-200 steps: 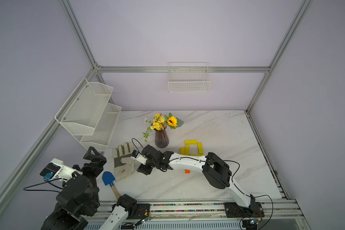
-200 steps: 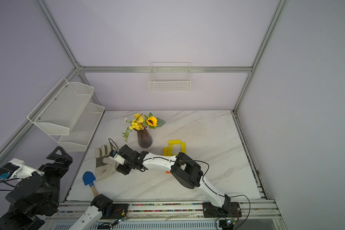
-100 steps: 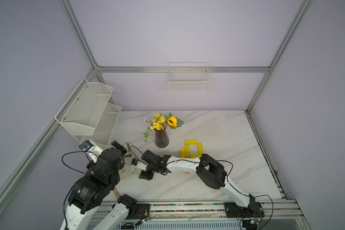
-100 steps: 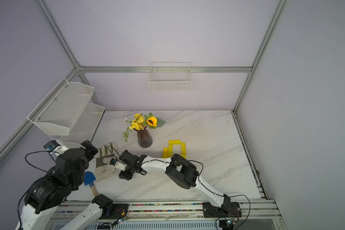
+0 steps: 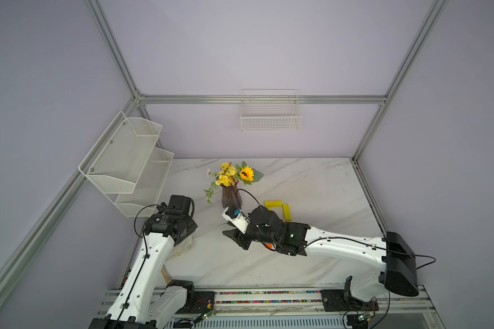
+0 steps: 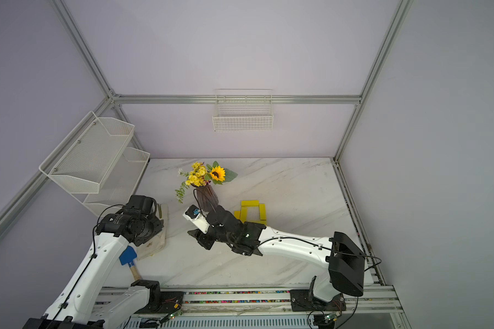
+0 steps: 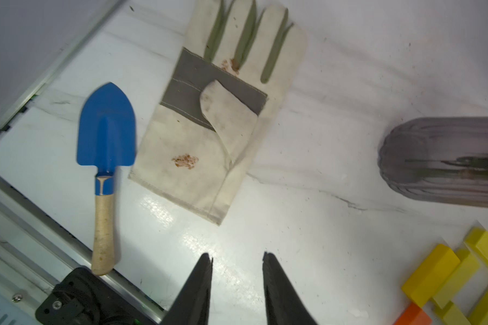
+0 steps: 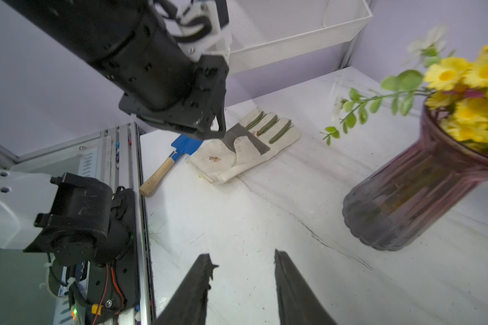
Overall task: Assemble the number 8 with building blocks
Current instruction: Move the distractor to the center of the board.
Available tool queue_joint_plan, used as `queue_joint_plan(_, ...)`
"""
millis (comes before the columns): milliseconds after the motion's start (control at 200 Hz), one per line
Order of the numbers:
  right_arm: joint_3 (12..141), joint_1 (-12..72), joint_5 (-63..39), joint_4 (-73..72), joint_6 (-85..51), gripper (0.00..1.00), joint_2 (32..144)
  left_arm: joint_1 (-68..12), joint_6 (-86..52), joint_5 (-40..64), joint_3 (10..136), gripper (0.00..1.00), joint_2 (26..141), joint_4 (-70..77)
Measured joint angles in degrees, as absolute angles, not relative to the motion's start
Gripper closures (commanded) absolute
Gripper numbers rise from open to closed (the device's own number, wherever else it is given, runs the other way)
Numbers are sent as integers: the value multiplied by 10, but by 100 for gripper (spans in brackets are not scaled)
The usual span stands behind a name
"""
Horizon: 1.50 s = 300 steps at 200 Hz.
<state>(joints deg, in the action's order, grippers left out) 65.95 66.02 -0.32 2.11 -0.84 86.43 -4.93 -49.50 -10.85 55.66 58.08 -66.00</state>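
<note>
Several yellow building blocks (image 5: 273, 203) lie right of the vase as a top bar with side bars (image 6: 262, 213); my right arm hides their near part, so no whole number 8 shows. An orange block (image 5: 267, 245) peeks out under that arm. The left wrist view shows the yellow blocks (image 7: 434, 275) and the orange one (image 7: 412, 315) at its edge. My right gripper (image 5: 237, 239) is open and empty, high over bare marble in front of the vase (image 8: 241, 253). Over the table's left front, near the glove, my left gripper (image 7: 237, 254) is open and empty.
A purple vase (image 5: 231, 196) with flowers stands mid-table. A work glove (image 7: 217, 126) and a blue trowel (image 7: 106, 126) lie at the left front. A wire shelf (image 5: 126, 165) hangs on the left wall and a wire basket (image 5: 270, 119) on the back wall.
My left arm has swung in from outside the table's left to above the glove, and its jaws have narrowed. My right gripper has drawn back rightward from the glove, jaws slightly narrower.
</note>
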Motion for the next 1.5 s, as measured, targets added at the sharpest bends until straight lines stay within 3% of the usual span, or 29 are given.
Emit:
queue_joint_plan(280, 602, 660, 55, 13, -40, 60, 846, -69, -491, -41, 488, 81, 596, -618)
queue_joint_plan(470, 588, 660, 69, 10, -48, 59, 837, -69, -524, -73, 466, 100, 627, -606)
queue_joint_plan(675, 569, 660, 80, 4, -53, 58, 812, -62, -542, -138, 535, 100, 696, -606)
queue_joint_plan(900, 554, 660, 94, 0, -53, 57, 796, -66, -545, -113, 557, 100, 789, -557)
queue_joint_plan(1120, 541, 660, 97, 0, -53, 57, 786, -73, -569, -115, 510, 100, 798, -548)
queue_joint_plan(1500, 534, 660, 109, 9, -54, 57, 757, -13, -620, -247, 547, 100, 804, -589)
